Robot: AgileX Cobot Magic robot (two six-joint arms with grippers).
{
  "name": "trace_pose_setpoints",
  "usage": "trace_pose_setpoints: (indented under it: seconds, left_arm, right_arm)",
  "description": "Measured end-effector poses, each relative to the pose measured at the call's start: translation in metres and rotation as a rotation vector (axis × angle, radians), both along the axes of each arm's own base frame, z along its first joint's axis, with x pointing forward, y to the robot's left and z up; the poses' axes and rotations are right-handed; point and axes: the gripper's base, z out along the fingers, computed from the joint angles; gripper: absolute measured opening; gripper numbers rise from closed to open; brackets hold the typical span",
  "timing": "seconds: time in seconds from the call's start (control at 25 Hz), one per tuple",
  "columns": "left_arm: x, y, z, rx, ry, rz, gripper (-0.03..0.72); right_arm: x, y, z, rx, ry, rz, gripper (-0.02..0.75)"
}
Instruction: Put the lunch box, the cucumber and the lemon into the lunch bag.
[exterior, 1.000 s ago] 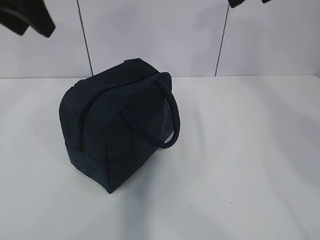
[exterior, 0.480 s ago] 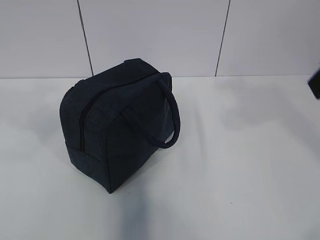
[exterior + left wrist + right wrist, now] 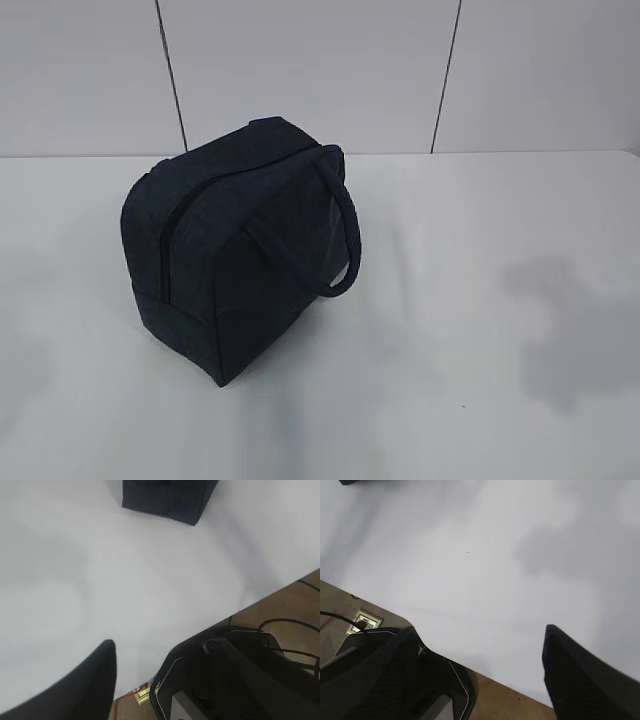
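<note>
One lunch bag (image 3: pixel 235 250) standing upright on white table (image 3: pixel 480 400), zipper apparently closed; no lunch box, cucumber or lemon in view, so presumably inside, unconfirmed. Left gripper (image 3: pixel 135 680) part open and right gripper (image 3: pixel 480 675) open, holding nothing, well apart from bag near table's front edge. Risk: bag tipping if a handle (image 3: pixel 345 240) is snagged on passing. Count: one bag, two grippers.

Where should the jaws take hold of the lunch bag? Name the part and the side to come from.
Grip the looped handle on the side of the lunch bag that faces right in the exterior view. It arches clear of the fabric wall, leaving a gap for one jaw to slip through. Coming from the right and above looks best; the boxy body seems too wide to span.
</note>
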Motion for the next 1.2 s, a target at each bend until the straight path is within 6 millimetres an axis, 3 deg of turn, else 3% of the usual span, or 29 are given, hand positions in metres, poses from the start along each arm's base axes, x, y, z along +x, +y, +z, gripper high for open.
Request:
trace_pose_setpoints:
  seconds: [0.24, 0.56, 1.2]
  left_arm:
    - [-0.023, 0.008, -0.03, 0.007, -0.03, 0.007, 0.431]
    - [-0.035, 0.014, -0.039, 0.011, -0.105, 0.018, 0.427]
    - [-0.036, 0.017, -0.036, 0.022, -0.175, 0.031, 0.424]
  right_arm:
    - [-0.017, -0.004, -0.042, -0.012, 0.045, -0.016, 0.585]
    - [-0.028, -0.012, -0.041, -0.045, -0.005, -0.051, 0.585]
    - [-0.031, -0.018, -0.048, -0.103, 0.042, -0.099, 0.585]
